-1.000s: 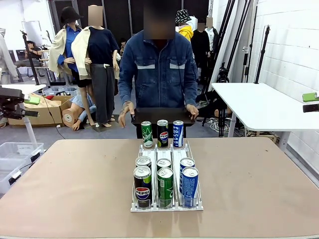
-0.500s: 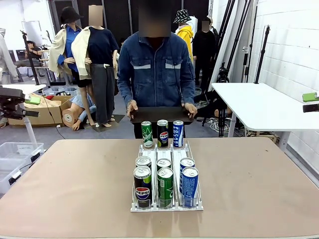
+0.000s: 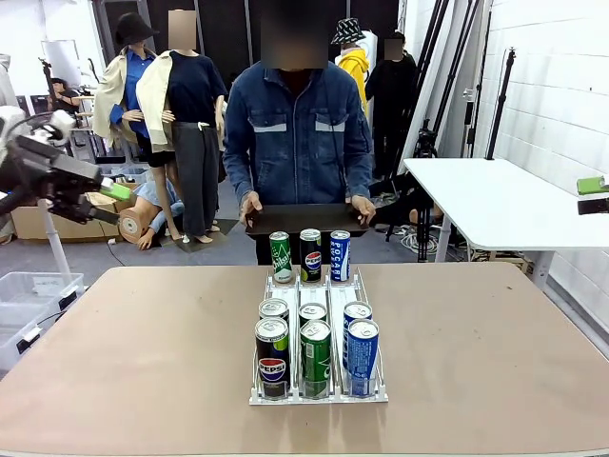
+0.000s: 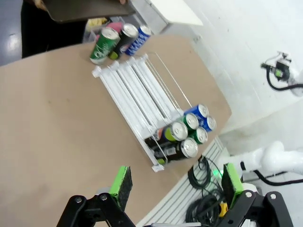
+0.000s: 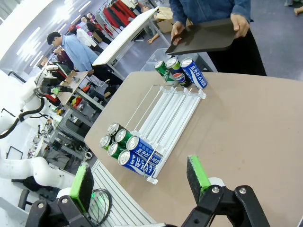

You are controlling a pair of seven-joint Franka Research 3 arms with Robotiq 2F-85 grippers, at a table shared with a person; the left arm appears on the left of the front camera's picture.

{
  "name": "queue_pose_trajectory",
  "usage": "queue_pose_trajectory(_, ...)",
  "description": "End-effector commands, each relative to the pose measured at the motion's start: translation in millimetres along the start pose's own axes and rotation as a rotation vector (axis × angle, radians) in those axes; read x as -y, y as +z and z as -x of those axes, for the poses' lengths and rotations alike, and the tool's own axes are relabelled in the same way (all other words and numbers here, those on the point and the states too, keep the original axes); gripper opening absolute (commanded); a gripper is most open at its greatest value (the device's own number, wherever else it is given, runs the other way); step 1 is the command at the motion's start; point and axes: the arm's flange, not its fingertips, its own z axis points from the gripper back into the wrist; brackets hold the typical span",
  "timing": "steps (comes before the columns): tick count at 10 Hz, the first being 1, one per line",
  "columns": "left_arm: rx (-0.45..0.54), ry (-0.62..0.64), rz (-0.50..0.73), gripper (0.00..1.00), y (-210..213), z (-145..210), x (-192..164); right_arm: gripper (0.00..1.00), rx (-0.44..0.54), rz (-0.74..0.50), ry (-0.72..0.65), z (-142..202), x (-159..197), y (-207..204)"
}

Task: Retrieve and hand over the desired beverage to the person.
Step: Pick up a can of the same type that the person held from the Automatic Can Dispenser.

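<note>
A white rack point(image 3: 319, 286) on the brown table holds beverage cans. Three stand at its far end: green point(image 3: 280, 257), Pepsi point(image 3: 311, 255) and blue Pocari point(image 3: 340, 255). Several more crowd the near end, with a Pepsi can point(image 3: 272, 357), a green can point(image 3: 315, 357) and a Pocari Sweat can point(image 3: 362, 354) in front. The person point(image 3: 300, 133) stands at the far side holding a dark tray point(image 3: 304, 219) in both hands. My left gripper point(image 3: 105, 195) point(image 4: 176, 182) hangs open off the table's left. My right gripper point(image 5: 139, 177) is open too, high off the table's right.
A white table point(image 3: 495, 200) stands at the right behind the brown one. A clear bin point(image 3: 29, 295) sits on the floor at the left. Bare tabletop point(image 3: 143, 352) lies on both sides of the rack. Another person point(image 5: 71, 47) works at benches farther off.
My left arm has swung toward the table from the picture's left. The person brought one hand onto the tray and now holds it still.
</note>
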Motion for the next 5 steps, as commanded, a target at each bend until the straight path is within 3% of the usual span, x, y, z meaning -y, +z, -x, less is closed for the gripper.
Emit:
queue_pose_trajectory(1, -0.108, -0.010, -0.046, 1.00, -33, -2, 35, 1.00, 0.015, -0.016, 0.004, -2, 1, 0)
queue_pose_trajectory(5, -0.270, -0.069, -0.182, 1.00, -109, -6, 106, 1.00, 0.015, -0.016, 0.004, -2, 1, 0)
